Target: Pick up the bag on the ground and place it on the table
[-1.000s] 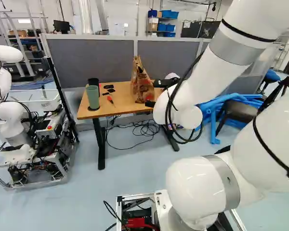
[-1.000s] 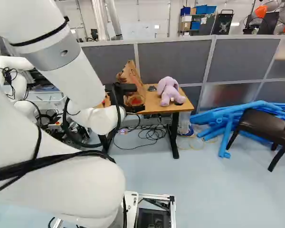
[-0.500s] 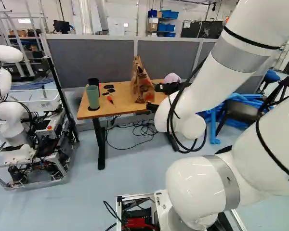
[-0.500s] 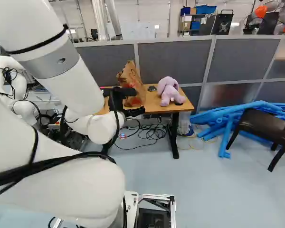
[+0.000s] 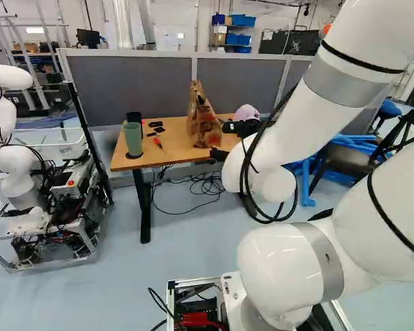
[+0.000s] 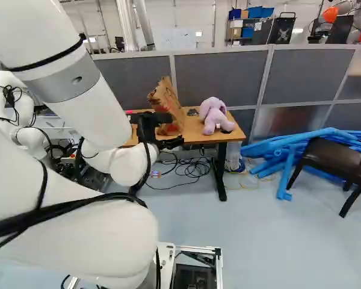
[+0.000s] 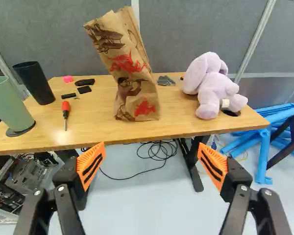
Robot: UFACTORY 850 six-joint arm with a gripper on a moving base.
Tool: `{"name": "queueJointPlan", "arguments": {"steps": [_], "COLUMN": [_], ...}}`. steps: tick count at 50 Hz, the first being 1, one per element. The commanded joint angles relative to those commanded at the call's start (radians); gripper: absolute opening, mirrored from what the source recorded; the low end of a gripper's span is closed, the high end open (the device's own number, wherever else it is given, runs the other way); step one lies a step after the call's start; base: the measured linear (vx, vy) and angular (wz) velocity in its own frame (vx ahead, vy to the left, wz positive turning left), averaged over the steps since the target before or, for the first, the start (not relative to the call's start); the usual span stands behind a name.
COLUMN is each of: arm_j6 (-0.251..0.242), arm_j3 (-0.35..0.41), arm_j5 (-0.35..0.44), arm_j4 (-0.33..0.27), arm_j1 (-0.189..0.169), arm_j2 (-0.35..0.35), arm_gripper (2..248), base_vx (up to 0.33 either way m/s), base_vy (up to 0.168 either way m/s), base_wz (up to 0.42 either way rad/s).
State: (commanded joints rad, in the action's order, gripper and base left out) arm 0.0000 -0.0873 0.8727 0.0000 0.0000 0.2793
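Paper bag (image 7: 132, 73), brown with red and dark printing: stood on its base on the wooden counter (image 7: 179, 110), left of the plush toy (image 7: 213, 90). Long axis near upright, the top tilted left; base toward the counter's near edge.

Gripper (image 6: 177, 129), black: jaws wide apart, orange pads (image 7: 90, 164) facing one another, on the near side of the bag.

Plush toy, lilac: sat at the counter's right end.

Screwdriver (image 7: 65, 107), red-handled: lay left of the bag, shaft pointing near.

Green cup (image 7: 11, 105): stood at the left end; black cup (image 7: 35, 83) just beyond it.

Black cable (image 7: 157, 152): lay looped on the floor below.
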Motion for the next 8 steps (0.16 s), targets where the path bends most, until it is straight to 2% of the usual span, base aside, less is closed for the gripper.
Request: {"name": "queueJointPlan", "arguments": {"steps": [8], "arm_j6": [0.0], "arm_j3": [0.0], "arm_j5": [0.0], "arm_j4": [0.0], "arm_j1": [0.0], "arm_j2": [0.0], "arm_gripper": [247], "base_vx": [0.0], "base_vy": [0.0], "base_wz": [0.0]}}
